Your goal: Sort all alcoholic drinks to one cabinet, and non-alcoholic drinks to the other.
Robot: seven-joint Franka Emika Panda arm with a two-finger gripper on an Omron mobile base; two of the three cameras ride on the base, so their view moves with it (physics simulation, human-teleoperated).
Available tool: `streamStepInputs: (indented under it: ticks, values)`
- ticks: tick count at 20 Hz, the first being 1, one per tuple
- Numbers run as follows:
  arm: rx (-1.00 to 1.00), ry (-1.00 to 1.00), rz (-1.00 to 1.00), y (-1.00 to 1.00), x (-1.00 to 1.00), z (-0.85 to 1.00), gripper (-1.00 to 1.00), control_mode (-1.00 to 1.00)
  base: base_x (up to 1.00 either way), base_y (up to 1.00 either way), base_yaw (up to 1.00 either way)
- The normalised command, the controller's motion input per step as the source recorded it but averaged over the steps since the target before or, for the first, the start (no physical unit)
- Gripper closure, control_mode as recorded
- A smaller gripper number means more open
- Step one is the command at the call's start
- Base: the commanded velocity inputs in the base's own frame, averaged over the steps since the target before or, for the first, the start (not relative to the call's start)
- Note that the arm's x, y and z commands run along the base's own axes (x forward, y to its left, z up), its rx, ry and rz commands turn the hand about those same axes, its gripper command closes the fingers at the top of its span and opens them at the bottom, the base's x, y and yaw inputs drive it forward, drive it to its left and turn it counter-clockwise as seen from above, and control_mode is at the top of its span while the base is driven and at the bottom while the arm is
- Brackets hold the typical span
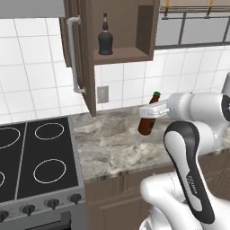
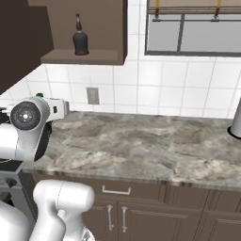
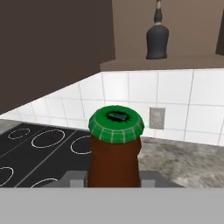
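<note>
The brown beer bottle (image 1: 147,120) hangs tilted over the counter (image 1: 112,143), clamped by its upper body in the gripper (image 1: 150,110), so lift it slowly up to the open cabinet (image 1: 121,55), probably beside the black bottle (image 1: 105,39).

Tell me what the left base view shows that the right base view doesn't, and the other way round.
Left base view: the stove top, the cabinet door's grey handle, and the brown beer bottle tilted in the shut gripper above the counter. Right base view: the metal handles on the lower cabinet doors under the counter. Both share the squat black bottle on the open cabinet's shelf, the wall outlet and the marble counter.
</note>
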Motion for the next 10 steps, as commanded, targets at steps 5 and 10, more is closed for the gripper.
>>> streamStepInputs:
  ticks: [5,10]
  values:
    - [0.00,0.00,0.00,0.00,0.00,0.00,1.00,1.00,0.28,0.31,0.06]
    - [0.00,0.00,0.00,0.00,0.00,0.00,1.00,1.00,0.31,0.26,0.05]
